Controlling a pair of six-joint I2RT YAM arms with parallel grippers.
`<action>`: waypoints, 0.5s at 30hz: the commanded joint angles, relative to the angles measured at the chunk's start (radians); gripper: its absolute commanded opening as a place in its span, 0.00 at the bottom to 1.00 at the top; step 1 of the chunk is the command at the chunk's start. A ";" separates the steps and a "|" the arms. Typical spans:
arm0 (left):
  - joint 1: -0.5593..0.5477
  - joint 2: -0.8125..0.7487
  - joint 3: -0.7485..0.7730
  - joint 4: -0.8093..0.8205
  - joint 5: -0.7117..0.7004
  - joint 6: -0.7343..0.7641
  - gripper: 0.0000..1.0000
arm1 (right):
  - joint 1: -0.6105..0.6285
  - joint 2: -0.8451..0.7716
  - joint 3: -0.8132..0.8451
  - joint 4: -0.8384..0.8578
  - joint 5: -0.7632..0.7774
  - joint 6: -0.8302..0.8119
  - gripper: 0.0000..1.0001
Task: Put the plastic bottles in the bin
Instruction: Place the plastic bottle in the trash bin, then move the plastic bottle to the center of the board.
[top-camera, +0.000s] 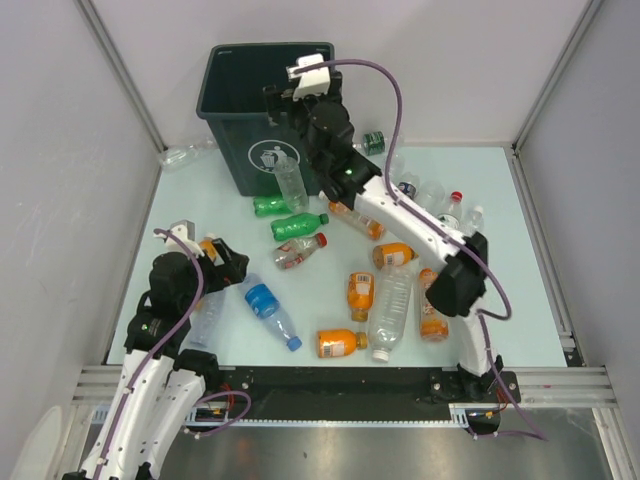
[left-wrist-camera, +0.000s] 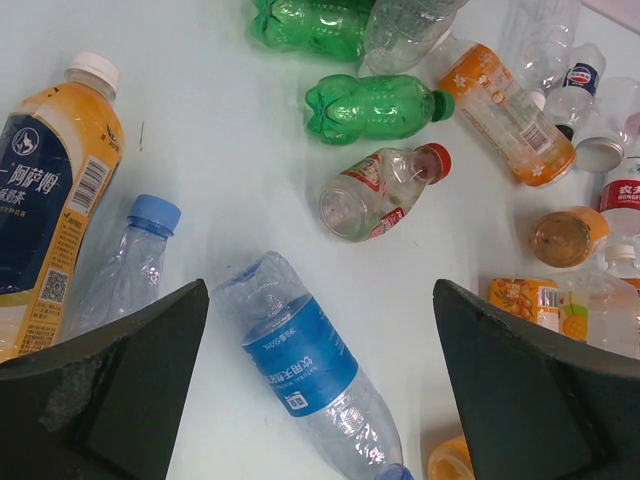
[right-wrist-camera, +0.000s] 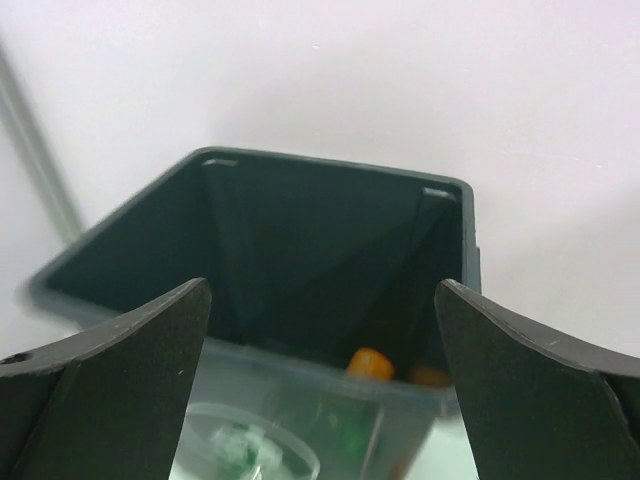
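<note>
Inside the bin (right-wrist-camera: 330, 178) we make out only dark walls and two orange shapes (right-wrist-camera: 370, 363) low down, half behind the near rim — too little to name them. Below that rim a pale shape (right-wrist-camera: 245, 452) is all blur.

From the left wrist, the orange-labelled bottle (left-wrist-camera: 55, 200) runs off the left edge. The blue-labelled bottle (left-wrist-camera: 300, 360) is clipped at its cap end by the bottom edge, and the blue-capped bottle (left-wrist-camera: 135, 255) vanishes behind a finger (left-wrist-camera: 110, 400) of the left gripper (left-wrist-camera: 320, 288).

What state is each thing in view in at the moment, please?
Bin, upright, no lid.
Left claw, open and empty.
Right claw, open and empty, above the bin.
Blue-label bottle, lying on its side, capped.
Green-capped bottle, lying on its side.
</note>
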 joint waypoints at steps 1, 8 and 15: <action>-0.006 0.010 0.035 -0.004 -0.014 0.017 1.00 | 0.063 -0.261 -0.171 -0.173 0.107 0.048 1.00; -0.006 0.012 0.024 0.016 0.004 0.025 1.00 | 0.077 -0.653 -0.592 -0.442 0.053 0.369 1.00; -0.006 0.125 0.033 -0.043 0.010 -0.102 1.00 | 0.087 -0.860 -0.808 -0.713 0.047 0.552 1.00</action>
